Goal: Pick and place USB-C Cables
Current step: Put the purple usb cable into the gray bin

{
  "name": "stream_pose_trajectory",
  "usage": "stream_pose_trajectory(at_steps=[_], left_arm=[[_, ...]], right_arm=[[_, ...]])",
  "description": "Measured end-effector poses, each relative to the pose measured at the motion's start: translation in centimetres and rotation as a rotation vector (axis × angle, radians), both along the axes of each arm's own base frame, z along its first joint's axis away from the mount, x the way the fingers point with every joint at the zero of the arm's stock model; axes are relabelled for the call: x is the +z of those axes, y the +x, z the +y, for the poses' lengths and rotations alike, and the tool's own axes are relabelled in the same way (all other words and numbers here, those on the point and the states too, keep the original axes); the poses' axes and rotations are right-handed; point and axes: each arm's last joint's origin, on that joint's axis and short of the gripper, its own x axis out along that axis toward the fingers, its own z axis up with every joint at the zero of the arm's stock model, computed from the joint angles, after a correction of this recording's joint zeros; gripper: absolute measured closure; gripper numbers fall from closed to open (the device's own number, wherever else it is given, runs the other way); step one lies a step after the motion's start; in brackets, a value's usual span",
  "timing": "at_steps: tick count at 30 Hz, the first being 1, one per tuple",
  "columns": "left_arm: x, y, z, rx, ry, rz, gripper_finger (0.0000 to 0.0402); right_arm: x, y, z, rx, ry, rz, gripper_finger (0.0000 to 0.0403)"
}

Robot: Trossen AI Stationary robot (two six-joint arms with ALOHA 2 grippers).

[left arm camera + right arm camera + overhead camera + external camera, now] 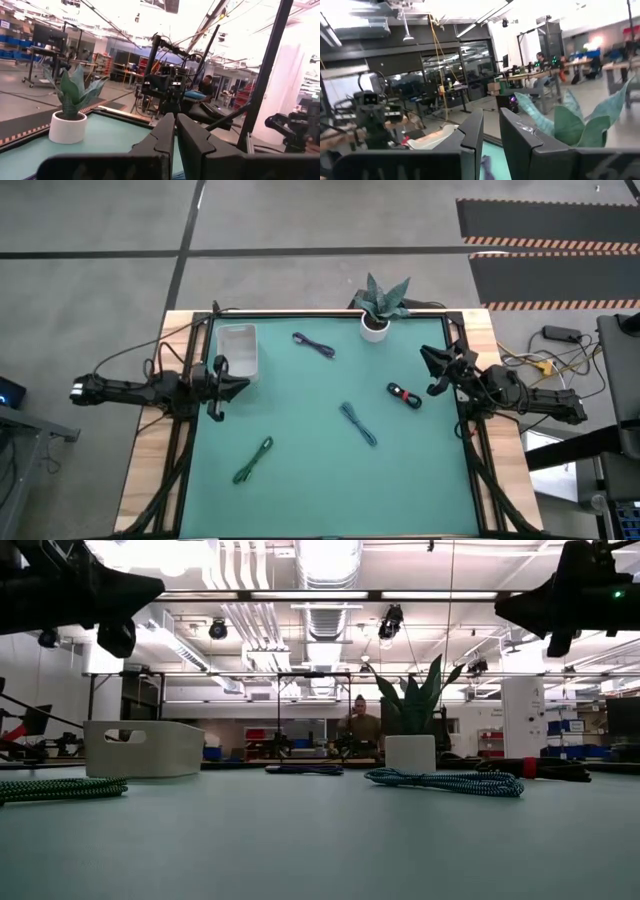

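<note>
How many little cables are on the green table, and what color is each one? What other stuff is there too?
Green cable: 1
Teal-blue cable: 1
Purple cable: 1
Black and red cable: 1
White bin: 1
Potted plant: 1
Total: 6 things, 4 of them cables

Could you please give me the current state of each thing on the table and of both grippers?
Green cable: flat on mat, untouched.
Teal-blue cable: flat on mat, untouched.
Purple cable: flat on mat, near far edge.
Black and red cable: flat on mat, untouched.
White bin: upright, looks empty.
Potted plant: upright.
Left gripper: shut, empty, raised.
Right gripper: slightly parted, empty, raised.
</note>
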Motion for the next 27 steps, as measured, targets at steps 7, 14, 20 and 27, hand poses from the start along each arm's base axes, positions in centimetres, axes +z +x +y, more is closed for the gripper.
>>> stream_pose_trajectory(at_steps=[7, 14, 20, 27], left_arm=[[0.1, 0.0, 0.0, 0.006, -0.001, -0.003, 0.0396], [-0.2, 0.0, 0.4, 0.148, 0.083, 0.042, 0.0396], [-0.8, 0.5, 0.3, 0.162, 0.141, 0.116, 0.0396], [-1.7, 1.2, 0.5, 0.234, 0.143, 0.210, 0.0396]], right_arm=[[0.1, 0.2, 0.0, 0.042, 0.055, -0.044, 0.0349], [1.2, 0.9, 0.1, 0.066, -0.013, -0.121, 0.0349], [1.6, 2.5, -0.1, 0.060, -0.071, -0.121, 0.0349], [2.8, 6.9, -0.9, 0.034, -0.076, 0.057, 0.0349]])
